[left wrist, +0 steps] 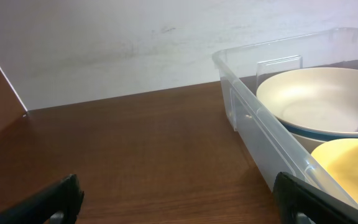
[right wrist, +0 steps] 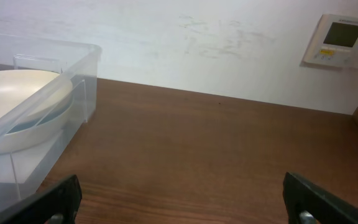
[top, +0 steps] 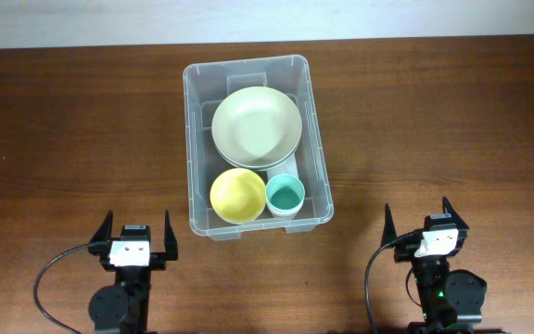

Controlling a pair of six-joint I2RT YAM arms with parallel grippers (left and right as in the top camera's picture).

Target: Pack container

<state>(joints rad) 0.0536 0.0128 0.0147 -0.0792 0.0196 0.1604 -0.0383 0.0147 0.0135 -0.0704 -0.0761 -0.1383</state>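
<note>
The clear plastic container point(top: 196, 148) stands at the table's middle. Inside it are a stack of pale green plates point(top: 256, 125), a yellow bowl point(top: 237, 194) and a teal cup point(top: 285, 196). My left gripper point(top: 137, 234) is open and empty, near the front edge, left of the container. My right gripper point(top: 419, 225) is open and empty, right of the container. In the left wrist view the container point(left wrist: 253, 118), the plates point(left wrist: 319, 99) and the yellow bowl point(left wrist: 350, 168) show at the right, beyond the open fingers point(left wrist: 179, 202). The right wrist view shows the container point(right wrist: 79, 68) and plates point(right wrist: 17, 93) at left, fingers point(right wrist: 182, 199) wide apart.
The brown wooden table point(top: 63, 130) extends on both sides of the container. A white wall point(left wrist: 104, 43) runs along the far edge. A wall thermostat point(right wrist: 342, 40) is at the upper right of the right wrist view.
</note>
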